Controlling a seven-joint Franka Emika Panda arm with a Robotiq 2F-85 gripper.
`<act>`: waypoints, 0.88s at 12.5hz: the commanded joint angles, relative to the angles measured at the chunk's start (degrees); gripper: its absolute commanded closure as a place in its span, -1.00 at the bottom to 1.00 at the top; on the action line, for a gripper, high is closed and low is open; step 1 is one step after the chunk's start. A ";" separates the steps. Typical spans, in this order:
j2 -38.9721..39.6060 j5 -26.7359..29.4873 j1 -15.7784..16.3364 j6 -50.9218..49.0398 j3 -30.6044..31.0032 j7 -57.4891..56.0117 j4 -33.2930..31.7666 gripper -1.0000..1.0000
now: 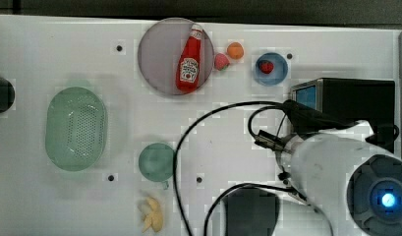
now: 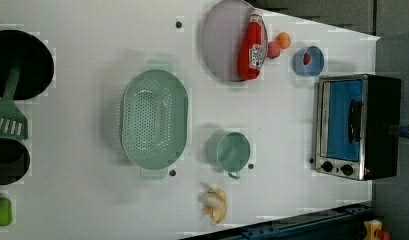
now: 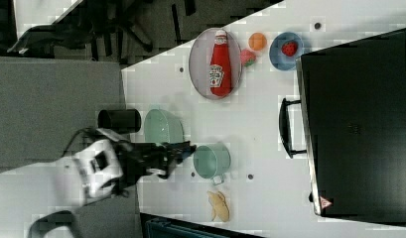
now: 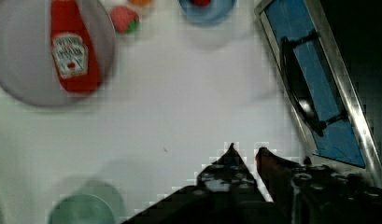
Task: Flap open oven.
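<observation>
The oven [image 2: 357, 125] stands at the left view's right, boxy with a black top and a silver front frame. Its blue-tinted door [image 4: 314, 79] sits flush in the frame, with the dark bar handle [image 4: 296, 88] across it. The handle also sticks out from the oven's front [image 3: 285, 126] in the right view. My gripper [image 4: 246, 149] hovers above the white table a short way in front of the door, apart from the handle. Its black fingertips [image 4: 231, 148] stand a narrow gap apart with nothing between them. In the top view my arm [image 1: 326, 157] covers part of the oven [image 1: 356, 98].
A ketchup bottle [image 1: 190, 59] lies on a grey plate [image 1: 157, 54]. Beside it are a strawberry [image 1: 221, 62], an orange [image 1: 235, 49] and a blue bowl [image 1: 271, 69]. A green colander [image 1: 75, 128], green cup [image 1: 157, 161] and banana [image 1: 153, 215] lie further off. Black cables [image 1: 188, 142] trail over the table.
</observation>
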 commanded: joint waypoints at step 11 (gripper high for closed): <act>15.10 -1.80 -0.80 18.32 -11.63 -23.30 -3.28 0.65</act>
